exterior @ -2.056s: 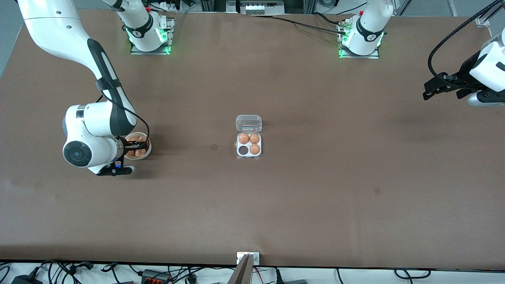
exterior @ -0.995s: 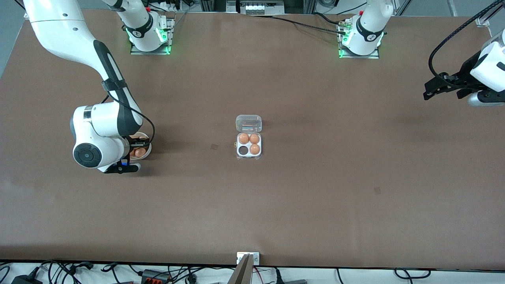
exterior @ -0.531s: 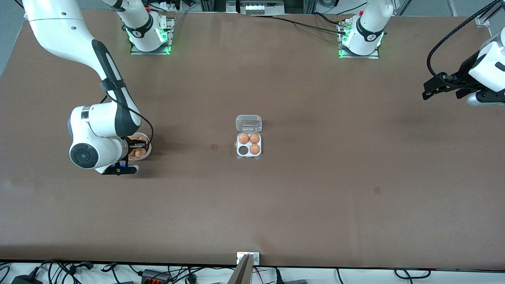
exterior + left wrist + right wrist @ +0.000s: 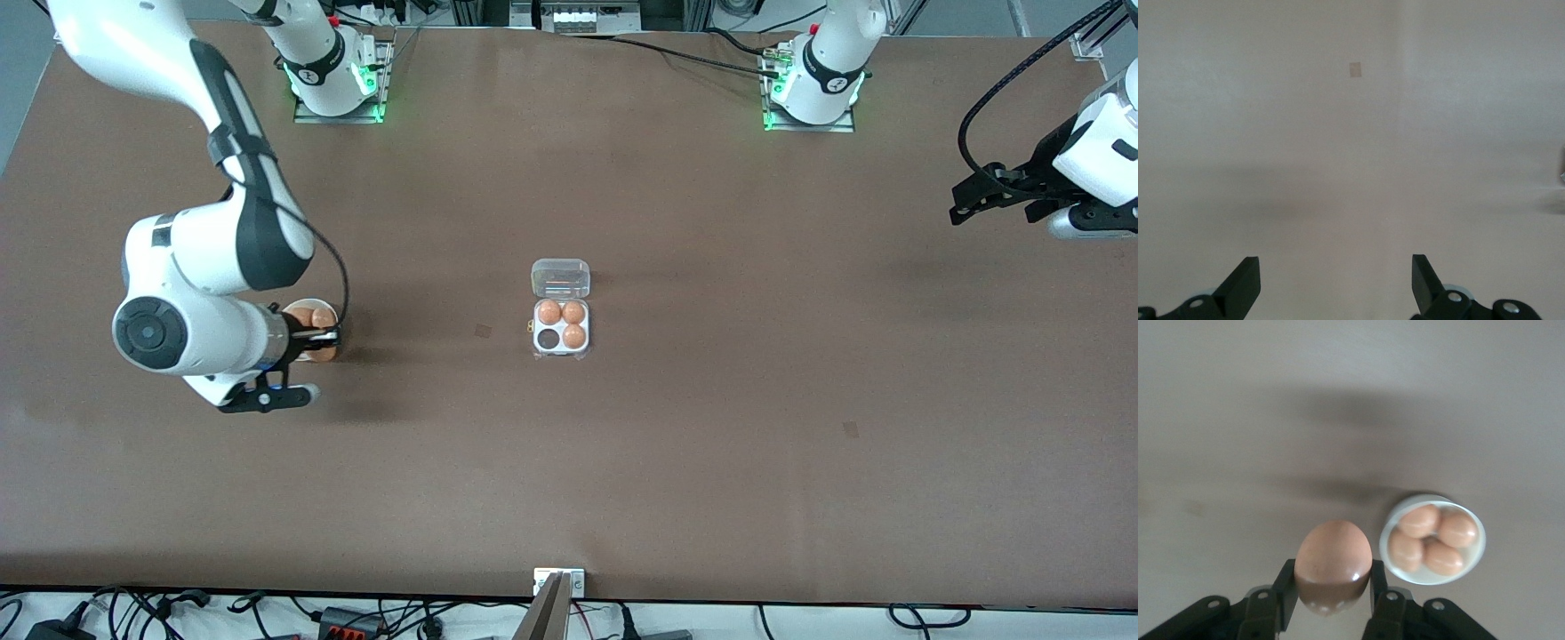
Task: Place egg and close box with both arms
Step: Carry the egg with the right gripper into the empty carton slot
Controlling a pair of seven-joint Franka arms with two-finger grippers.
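Above table [image 4: 622, 462], egg [image 4: 1333, 565] between jaws

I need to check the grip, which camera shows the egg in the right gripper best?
The right wrist view: the egg sits pinched between the right gripper fingers. The front view shows it small beside the bowl; the left wrist view misses it.

The egg [image 4: 1333, 563] — smooth, orange-brown — is clamped between the right gripper's [image 4: 1331, 597] fingers, raised over the desk [image 4: 711, 427] beside the bowl [image 4: 1475, 557]. The box [image 4: 561, 308] sits mid-desk, clear lid open, three cells filled — one empty.
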